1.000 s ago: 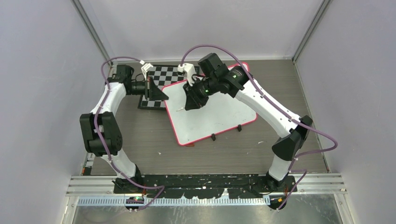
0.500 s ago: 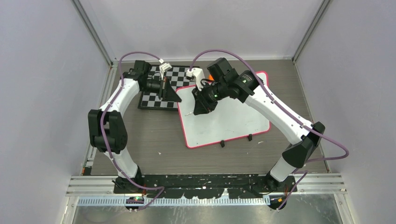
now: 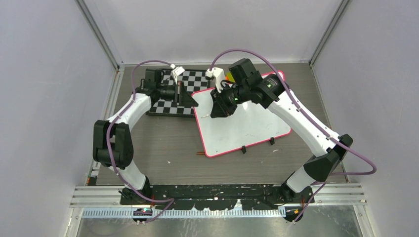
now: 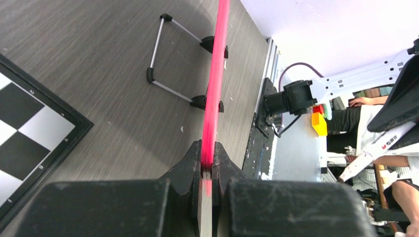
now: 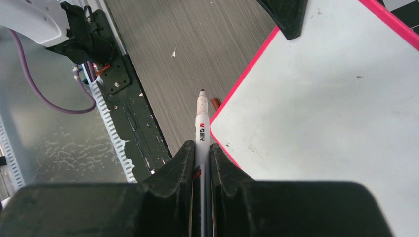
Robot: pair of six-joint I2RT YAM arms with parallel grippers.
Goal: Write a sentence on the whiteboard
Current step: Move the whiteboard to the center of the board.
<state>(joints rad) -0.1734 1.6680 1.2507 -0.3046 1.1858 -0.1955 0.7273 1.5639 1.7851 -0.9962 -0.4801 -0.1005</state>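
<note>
- Whiteboard (image 3: 249, 127) sits further toward 3 o'clock than before; left gripper (image 4: 208, 154) clamps its rim to steady it.
- Right gripper (image 5: 201, 148) pinches the marker (image 5: 201, 123), poised for writing.

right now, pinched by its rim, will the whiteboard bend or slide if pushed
Probably stiff: the whiteboard edge runs straight from the left claw in the wrist view. Likely light and apt to tilt in the claw, being thin and flat.
</note>
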